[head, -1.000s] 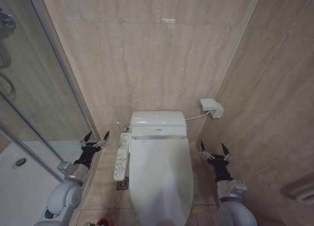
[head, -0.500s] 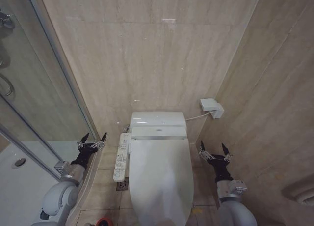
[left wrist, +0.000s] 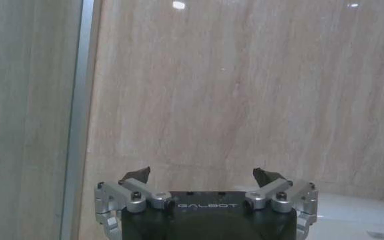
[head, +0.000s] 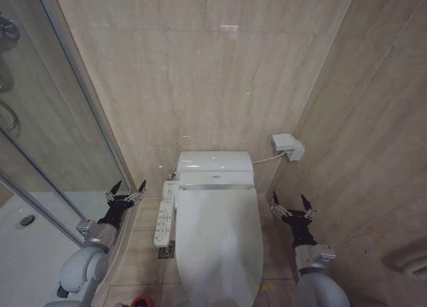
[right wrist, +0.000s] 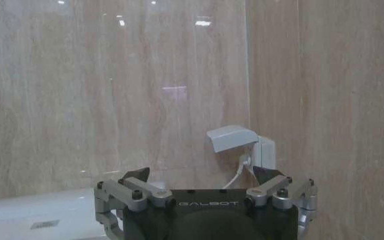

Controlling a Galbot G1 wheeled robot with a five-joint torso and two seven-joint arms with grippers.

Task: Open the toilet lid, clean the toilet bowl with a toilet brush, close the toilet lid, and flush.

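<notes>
Glossy white oval plastic toilet lid (head: 217, 243) lies shut over the bowl, centre near; nothing is done yet. Left claw (head: 127, 190) and right claw (head: 289, 203) hover spread and empty on either side.

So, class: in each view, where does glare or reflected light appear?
Head view: a ceiling light's glare sits high on the tiled wall, with soft sheen on the toilet lid. Left wrist view: bright spots top the wall. Right wrist view: several reflected spots on the glossy tiles.

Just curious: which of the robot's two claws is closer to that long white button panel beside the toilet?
The left gripper: it hovers open just beside the long white button panel, while the right gripper sits across the glossy white toilet lid.
</notes>
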